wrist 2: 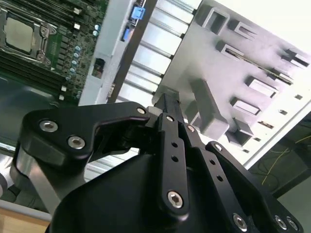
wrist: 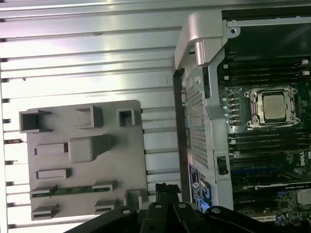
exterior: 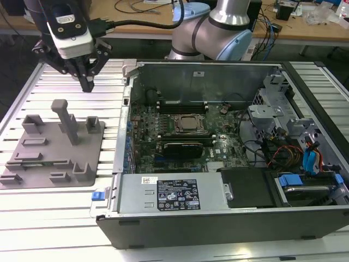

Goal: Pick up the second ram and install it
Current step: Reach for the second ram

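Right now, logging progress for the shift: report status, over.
Gripper shut, empty, hovering beside grey fixture. Second ram lying in fixture, untouched. Nothing in the way.

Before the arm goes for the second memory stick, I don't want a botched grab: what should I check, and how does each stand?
1. Memory stick seated in grey fixture: ok.
2. Gripper empty: ok.
3. Gripper open for a grab: not ok, shut.
4. Gripper above the stick: not ok, it hangs off to one side.
5. Computer case open: ok.
6. Room for it beside the processor: ok.
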